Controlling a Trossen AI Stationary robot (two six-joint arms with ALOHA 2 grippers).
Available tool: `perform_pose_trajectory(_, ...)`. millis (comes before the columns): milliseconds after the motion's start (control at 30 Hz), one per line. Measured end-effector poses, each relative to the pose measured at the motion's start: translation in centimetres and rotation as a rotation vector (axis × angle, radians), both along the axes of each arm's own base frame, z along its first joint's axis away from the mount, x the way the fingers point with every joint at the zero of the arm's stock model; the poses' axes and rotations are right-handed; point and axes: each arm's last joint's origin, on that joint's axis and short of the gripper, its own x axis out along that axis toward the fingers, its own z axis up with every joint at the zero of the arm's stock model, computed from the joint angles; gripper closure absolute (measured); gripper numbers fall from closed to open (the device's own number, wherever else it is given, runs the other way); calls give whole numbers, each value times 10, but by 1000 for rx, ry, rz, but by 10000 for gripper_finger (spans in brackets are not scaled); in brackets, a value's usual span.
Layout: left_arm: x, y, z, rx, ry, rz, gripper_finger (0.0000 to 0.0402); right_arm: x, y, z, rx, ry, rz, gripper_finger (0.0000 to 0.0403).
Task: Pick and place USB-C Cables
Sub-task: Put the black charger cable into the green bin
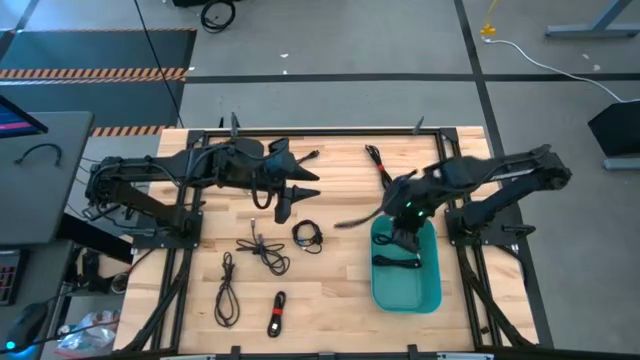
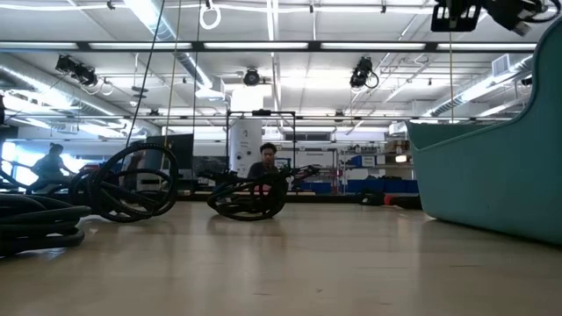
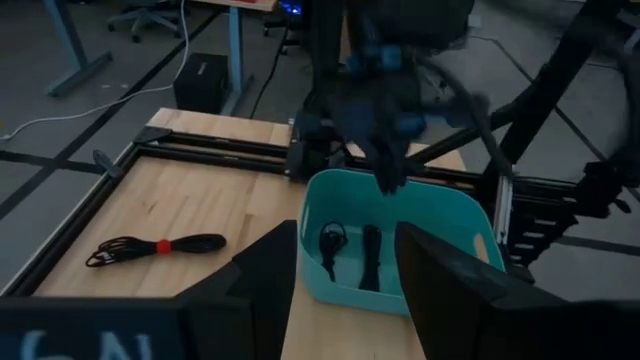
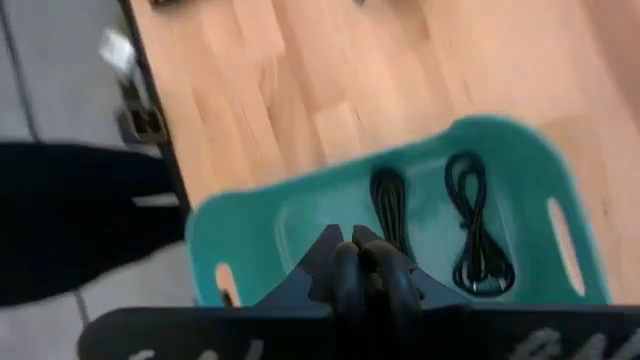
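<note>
Two cables (image 4: 430,225) already in teal tub (image 1: 428,292); right gripper (image 4: 365,262) clenched on another above it, likely pre-drop. Left gripper (image 3: 345,265) jaws apart, empty, over table (image 1: 330,300), likely seeking next cable.

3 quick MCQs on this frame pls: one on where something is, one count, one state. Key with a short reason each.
1. Where is the right tool?
A. Above the teal tub
B. At the table's left edge
C. Over the floor in front of the table

2. How many cables lie inside the tub?
A. None
B. Two
C. Five

3. How do the right tool's fingers stand?
A. Wide open
B. Shut, holding a dark cable
C. Clamped on the red-banded cable

Key:
1 A: the high view shows the right tool over the teal tub.
2 B: the right wrist view shows two black cables on the tub floor, one beside the other.
3 B: in the right wrist view the fingertips meet with a dark cable between them; the red-banded cable lies on the table. The left tool waits over the table's left half.
</note>
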Motion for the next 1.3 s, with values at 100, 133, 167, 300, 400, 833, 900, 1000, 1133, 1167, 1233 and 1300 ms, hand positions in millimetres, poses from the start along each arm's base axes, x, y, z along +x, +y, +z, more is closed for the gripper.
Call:
perform_pose_trajectory(100, 0, 1, 0, -2, 0, 2, 226, 9, 8, -16, -29, 110, 43, 386)
perform_pose_trajectory(133, 0, 1, 0, -1, 0, 2, 226, 11, 10, -22, -42, 150, 55, 386)
perform_pose_trajectory(167, 0, 0, 0, -2, 0, 2, 226, 13, 12, -27, -57, 193, 68, 386)
perform_pose_trajectory(300, 0, 0, 0, -2, 0, 1, 226, 20, 18, -47, -102, 329, 145, 386)
perform_pose_trajectory(400, 0, 0, 0, -2, 0, 1, 225, 28, 23, -57, -120, 348, 206, 386)
perform_pose_trajectory(833, 0, 0, 0, -3, 0, 2, 225, 40, 42, -67, -153, 221, 412, 387)
perform_pose_trajectory(900, 0, 0, 0, -13, 0, 5, 225, 37, 44, -74, -151, 236, 444, 387)
perform_pose_trajectory(1000, 0, 0, 0, -27, 0, 10, 225, 31, 44, -88, -134, 286, 461, 387)
perform_pose_trajectory(1133, 0, 0, 0, -28, 2, 10, 225, 27, 43, -109, -107, 302, 482, 387)
perform_pose_trajectory(1167, 0, 0, 0, -28, 2, 10, 225, 26, 42, -114, -98, 305, 484, 387)
perform_pose_trajectory(1233, 0, 0, 0, -28, 2, 10, 225, 25, 40, -123, -81, 303, 485, 387)
perform_pose_trajectory(1300, 0, 0, 0, -28, 2, 10, 225, 24, 38, -128, -81, 303, 488, 387)
